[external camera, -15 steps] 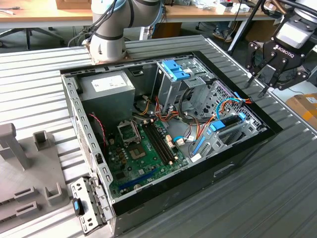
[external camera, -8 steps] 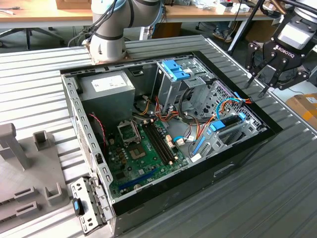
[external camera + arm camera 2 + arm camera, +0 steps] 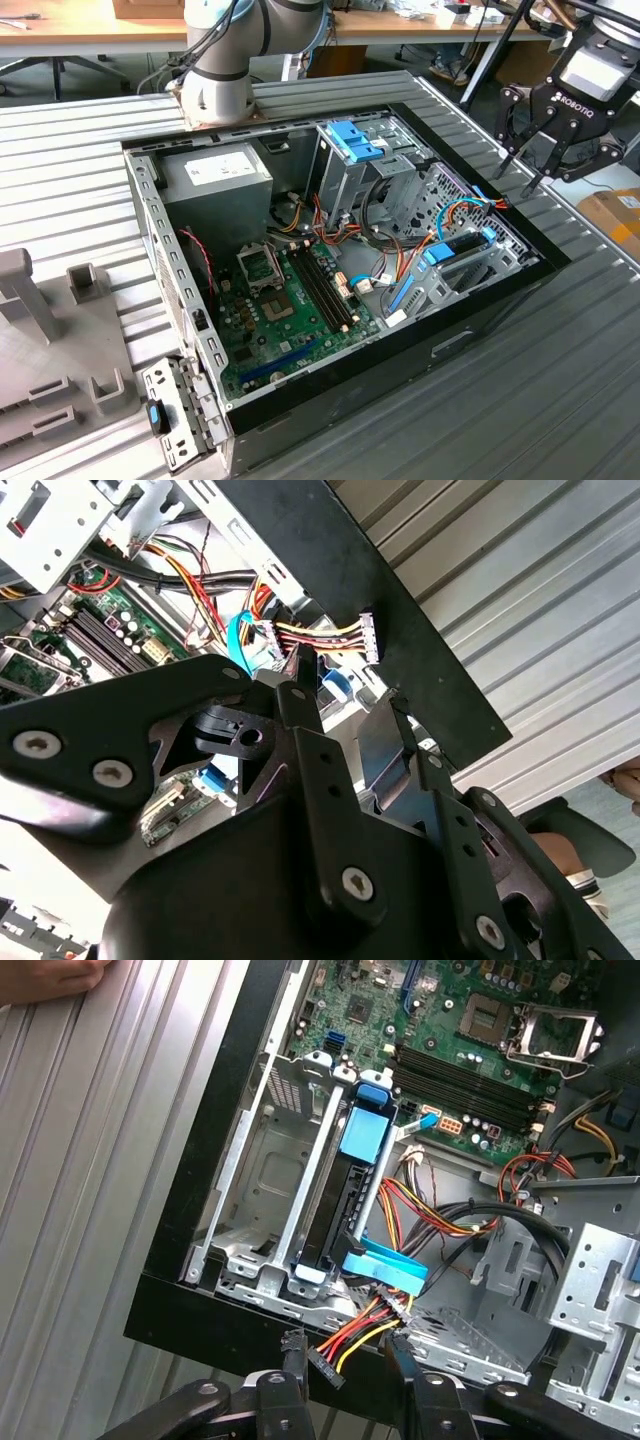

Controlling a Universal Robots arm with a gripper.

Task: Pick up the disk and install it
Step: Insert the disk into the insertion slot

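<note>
Gripper [image 3: 345, 1352] fingers [image 3: 292, 1345] stood well apart, gripping nothing, poised over the case's black rim [image 3: 220, 1325] by a loose power connector [image 3: 325, 1365]; beyond, the disk [image 3: 340, 1205] sat in the silver bay [image 3: 255, 1175] at the case corner; long axis ran rim to motherboard [image 3: 450, 1020], blue end tab [image 3: 365, 1132] boardward.

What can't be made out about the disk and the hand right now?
- The disk: edge-on in the first wrist view; whether the cables reach its connector is unclear.
- Second wrist view: the open hand covers with its own body where the disk sits.
- Exterior view: disk too small to judge seating.
</note>
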